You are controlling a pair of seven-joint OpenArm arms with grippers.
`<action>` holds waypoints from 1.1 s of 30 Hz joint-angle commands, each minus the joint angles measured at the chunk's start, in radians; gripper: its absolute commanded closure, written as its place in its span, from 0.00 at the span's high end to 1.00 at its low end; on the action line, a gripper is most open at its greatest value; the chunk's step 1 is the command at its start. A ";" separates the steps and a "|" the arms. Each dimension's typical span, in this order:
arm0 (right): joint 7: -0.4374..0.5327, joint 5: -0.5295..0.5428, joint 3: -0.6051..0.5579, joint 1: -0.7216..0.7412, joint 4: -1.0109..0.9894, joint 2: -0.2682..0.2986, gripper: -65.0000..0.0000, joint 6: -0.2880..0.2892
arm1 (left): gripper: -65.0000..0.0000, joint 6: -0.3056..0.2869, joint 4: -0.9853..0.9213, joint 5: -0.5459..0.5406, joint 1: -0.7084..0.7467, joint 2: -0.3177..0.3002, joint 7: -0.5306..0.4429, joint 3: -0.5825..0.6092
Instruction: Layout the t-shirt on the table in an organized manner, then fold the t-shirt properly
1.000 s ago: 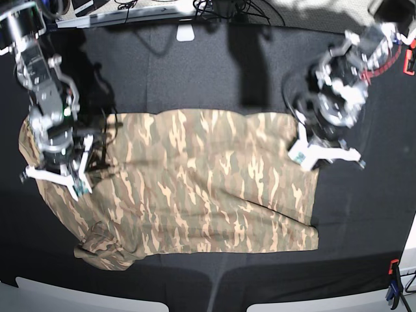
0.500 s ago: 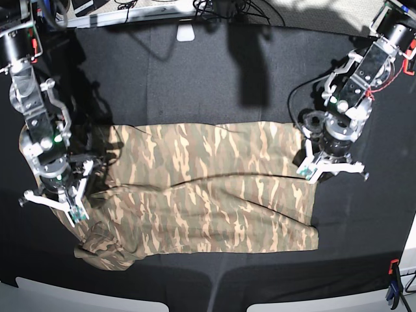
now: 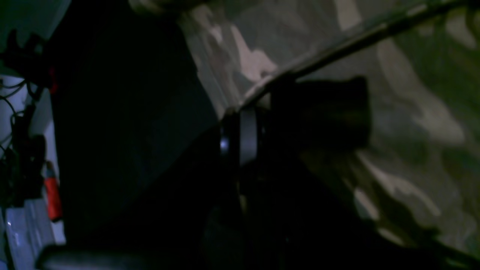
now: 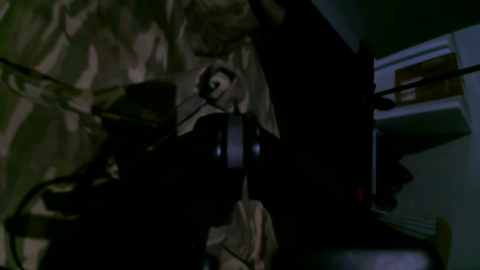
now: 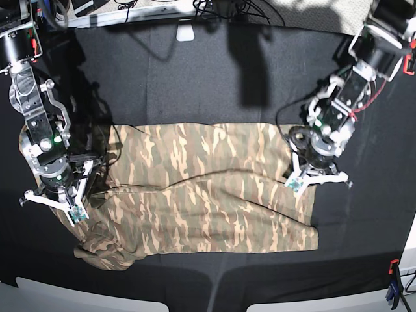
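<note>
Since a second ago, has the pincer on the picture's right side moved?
Yes. The left pincer has moved down the picture, away from the white object at the table's far edge.

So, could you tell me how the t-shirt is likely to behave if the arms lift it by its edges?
The t-shirt would probably sag: it already lies in soft ridges and bunches at one lower corner. It looks thin, so likely light. Pulled along the table, it may drag and wrinkle rather than glide, since both are cloth.

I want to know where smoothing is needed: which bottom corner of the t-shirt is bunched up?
The t-shirt's bottom corner on the base view's left, below the right tool; the opposite bottom corner lies flat and square.
</note>
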 commanded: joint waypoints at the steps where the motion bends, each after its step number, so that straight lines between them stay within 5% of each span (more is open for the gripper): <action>1: 0.018 -0.022 0.011 0.024 0.005 0.018 0.00 -0.009 | 0.00 0.016 0.014 0.017 -0.022 -0.006 -0.018 -0.007; 14: 0.018 -0.068 0.011 0.024 -0.037 0.017 0.00 -0.027 | 0.00 0.016 0.014 0.017 -0.023 -0.006 -0.031 -0.007; 18: 0.019 -0.066 0.011 0.024 -0.037 0.017 0.00 -0.026 | 0.36 0.016 0.014 0.017 -0.023 -0.006 -0.043 -0.007; 24: 0.009 -0.066 0.011 0.024 -0.037 0.017 0.00 -0.026 | 0.40 0.017 0.014 0.014 -0.022 -0.005 -0.045 -0.007; 29: 0.002 -0.067 0.011 0.025 -0.037 0.018 0.43 -0.026 | 0.40 0.017 0.014 -0.020 -0.022 -0.005 -0.045 -0.007; 33: -0.066 -0.080 0.011 0.024 -0.021 0.017 0.46 -0.026 | 0.40 0.017 0.014 -0.020 -0.022 -0.005 -0.044 -0.007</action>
